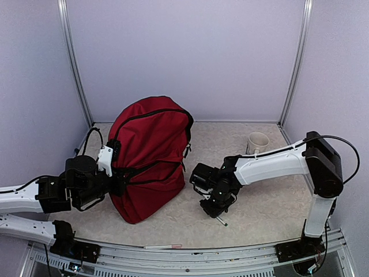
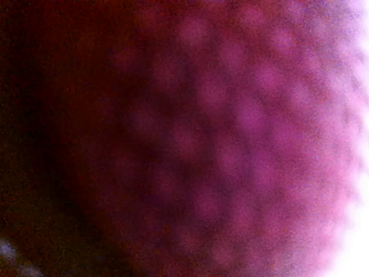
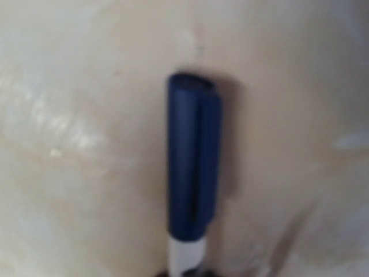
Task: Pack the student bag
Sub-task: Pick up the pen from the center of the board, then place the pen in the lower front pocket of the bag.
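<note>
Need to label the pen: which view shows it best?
Right wrist: the pen fills the frame, blue cap and white barrel clear. Top external shows only its end below the right gripper; left wrist, nothing.

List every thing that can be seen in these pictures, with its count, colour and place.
backpack: one, dark red with black zips, standing on the left part of the table.
mug: one, cream, far right of the table.
pen: one, dark blue cap, white barrel, on the table under the right gripper.
thin stick: one, pale, on the front ledge; too small to identify.
table: one, cream mottled cover.
left gripper: one, black and white, against the backpack's left side; fingers hidden.
right gripper: one, black, low over the pen; grip unclear.
</note>
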You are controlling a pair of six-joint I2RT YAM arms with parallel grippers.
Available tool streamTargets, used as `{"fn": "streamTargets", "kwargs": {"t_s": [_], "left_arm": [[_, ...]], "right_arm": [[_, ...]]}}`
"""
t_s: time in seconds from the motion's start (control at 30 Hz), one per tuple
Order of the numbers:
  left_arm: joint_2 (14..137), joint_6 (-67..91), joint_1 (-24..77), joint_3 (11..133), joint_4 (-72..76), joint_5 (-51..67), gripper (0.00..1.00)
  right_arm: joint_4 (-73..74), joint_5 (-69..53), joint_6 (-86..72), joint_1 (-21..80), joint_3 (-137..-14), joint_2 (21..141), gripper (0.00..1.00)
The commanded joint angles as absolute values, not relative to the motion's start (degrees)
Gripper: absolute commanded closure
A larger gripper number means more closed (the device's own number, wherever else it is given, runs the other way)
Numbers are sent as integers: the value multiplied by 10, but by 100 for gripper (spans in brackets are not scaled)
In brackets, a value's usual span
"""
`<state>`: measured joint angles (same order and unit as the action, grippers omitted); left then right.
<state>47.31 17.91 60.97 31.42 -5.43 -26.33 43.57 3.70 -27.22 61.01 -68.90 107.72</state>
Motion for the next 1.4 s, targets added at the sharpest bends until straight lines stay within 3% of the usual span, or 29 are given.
{"fn": "streamTargets", "kwargs": {"t_s": [0.0,0.17,0.43,0.73,0.87,0.97,1.17,1.37], "left_arm": [[466,184,615,327,-13,-250,86],[459,184,614,324,-12,-253,85],[465,181,612,324,-7,-252,85],[467,185,611,325,-4,-248,84],[475,186,610,325,3,-245,83],[483,185,609,329,3,-240,84],[488,187,609,332,5,-230,84],[485,179,608,333,4,-228,84]], "right_arm": [[507,55,-246,605,-692,1120,90],[502,43,-213,606,-703,1091,100],[394,-26,-120,606,-694,960,100],[-13,-225,81,606,-602,804,100],[-201,-265,185,606,-578,833,100],[-262,-281,263,606,-606,895,100],[-191,-325,374,592,-725,1027,100],[-154,-311,454,559,-736,1070,100]]}}
